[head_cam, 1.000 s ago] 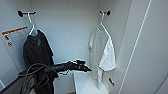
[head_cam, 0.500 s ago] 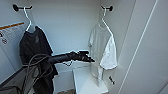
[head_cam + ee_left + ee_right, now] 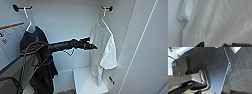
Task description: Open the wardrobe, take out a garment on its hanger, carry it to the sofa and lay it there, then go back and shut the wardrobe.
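1. At about ten o'clock in the head view, a long black garment [image 3: 37,62] was seen hung on a white hanger [image 3: 29,21] from a dark peg [image 3: 17,7] on the left side wall of the wardrobe [image 3: 62,22].
2. A white paper with an orange stripe [image 3: 10,32] was stuck on the wall at nine o'clock, just beside the black garment.
3. The left arm [image 3: 60,46] was stretched out from the left side, across the middle of the wardrobe.
4. The left gripper [image 3: 91,45] was held just beside the edge of the white T-shirt [image 3: 102,47]. Whether it was touching the shirt could not be told. The gripper was spread apart.
5. The white T-shirt was hung at about two o'clock on a thin white hanger [image 3: 105,21]. Its hook was looped over a dark peg [image 3: 108,8] high up.
6. A white shelf [image 3: 87,82] was seen low down at six o'clock, under the shirt.
7. The open white door [image 3: 145,50] was seen at three o'clock.
8. In the left wrist view, the crinkled white T-shirt [image 3: 220,21] was seen up close.
9. In the right wrist view, dark robot parts and dark carpet [image 3: 241,72] were seen. The right gripper was spread apart.
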